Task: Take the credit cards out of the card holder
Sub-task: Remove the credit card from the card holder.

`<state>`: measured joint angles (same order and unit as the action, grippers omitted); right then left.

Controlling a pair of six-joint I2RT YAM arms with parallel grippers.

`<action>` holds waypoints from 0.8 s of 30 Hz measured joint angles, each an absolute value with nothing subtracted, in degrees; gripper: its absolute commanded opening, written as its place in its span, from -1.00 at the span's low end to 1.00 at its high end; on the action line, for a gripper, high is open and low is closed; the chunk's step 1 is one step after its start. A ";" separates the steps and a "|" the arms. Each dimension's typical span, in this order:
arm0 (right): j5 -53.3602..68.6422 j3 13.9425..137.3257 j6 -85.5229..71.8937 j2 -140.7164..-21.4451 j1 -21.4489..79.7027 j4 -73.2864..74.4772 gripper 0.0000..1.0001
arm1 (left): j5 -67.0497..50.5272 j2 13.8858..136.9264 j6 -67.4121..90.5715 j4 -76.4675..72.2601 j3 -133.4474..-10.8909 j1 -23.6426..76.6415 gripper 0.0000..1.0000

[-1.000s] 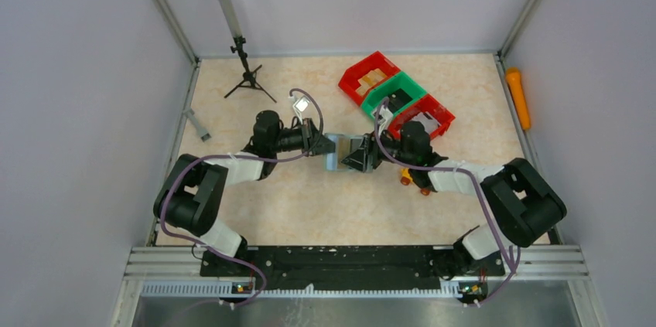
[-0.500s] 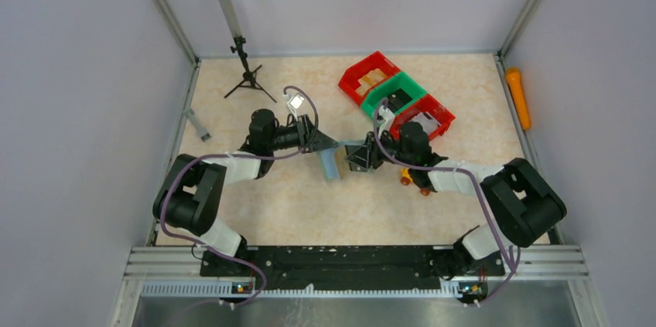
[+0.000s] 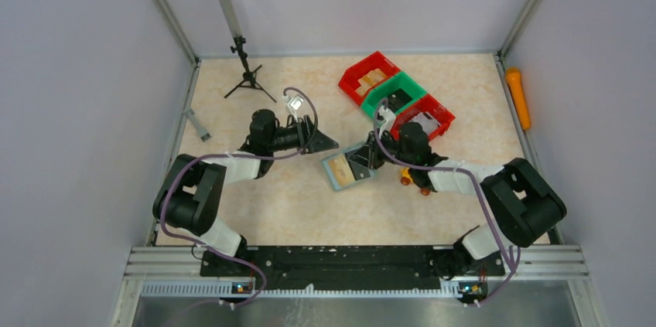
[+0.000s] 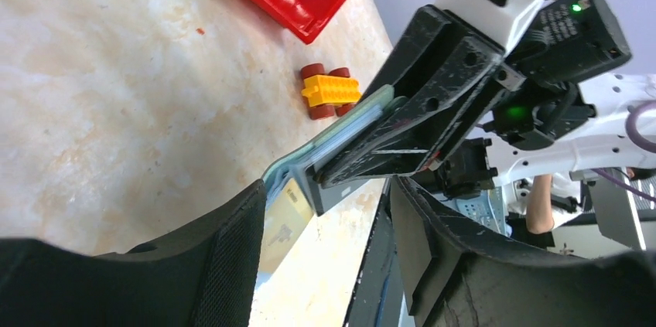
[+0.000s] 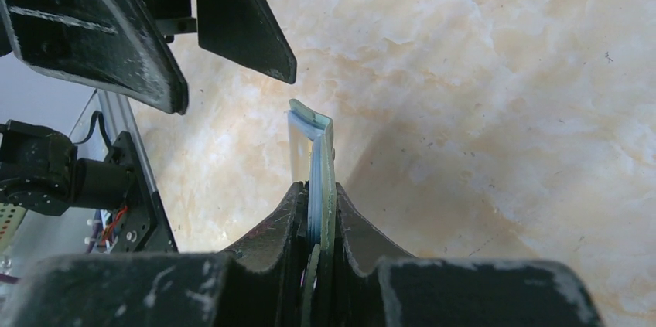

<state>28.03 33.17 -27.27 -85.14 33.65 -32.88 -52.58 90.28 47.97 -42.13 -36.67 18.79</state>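
My right gripper [image 3: 360,158] is pressed tight on the thin, flat grey-green card holder [image 3: 346,169], pinching it by one edge so it hangs tilted out to the left. From my right wrist I see the card holder [image 5: 312,141] edge-on between my fingers [image 5: 363,242]. It is in the middle of the pale stone-look table [image 3: 271,195], near the small yellow toy car with red wheels [image 4: 330,90] and on the near side of the red and green plastic bins [image 3: 396,95]. A tan credit card [image 3: 338,165] shows on its face. My left gripper [image 3: 322,141] is spread wide just to the left of it, holding nothing, with the card holder's end just beyond its fingertips [image 4: 232,257].
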 measured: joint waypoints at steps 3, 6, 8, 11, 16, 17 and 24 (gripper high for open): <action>27.92 33.17 -27.79 -85.14 33.15 -32.91 -1.00 | -51.24 90.26 46.26 -38.61 -36.67 18.79 0.52; 28.08 33.15 -29.21 -85.14 32.08 -33.30 -1.00 | -50.06 90.24 44.91 -36.03 -36.67 18.79 0.65; 28.53 33.08 -30.48 -85.14 30.79 -34.26 -1.00 | -49.36 90.24 44.10 -34.54 -36.67 18.79 0.69; 29.43 32.99 -32.21 -85.14 29.39 -34.87 -1.00 | -47.79 89.91 42.85 -32.75 -37.01 18.74 0.71; 29.87 32.73 -33.67 -85.14 29.08 -36.86 -1.00 | -46.11 89.19 41.15 -29.87 -37.67 18.74 0.71; 29.85 32.45 -33.91 -85.12 29.04 -37.58 -1.00 | -45.98 89.19 40.93 -29.39 -37.80 18.74 0.70; 28.97 29.39 -35.03 -83.29 28.34 -39.86 -1.00 | -47.70 91.85 41.54 -28.56 -39.68 18.74 0.59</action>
<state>28.97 29.39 -35.03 -83.29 28.34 -39.86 -47.70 91.85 41.54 -28.56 -39.68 18.74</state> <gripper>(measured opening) 0.112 0.820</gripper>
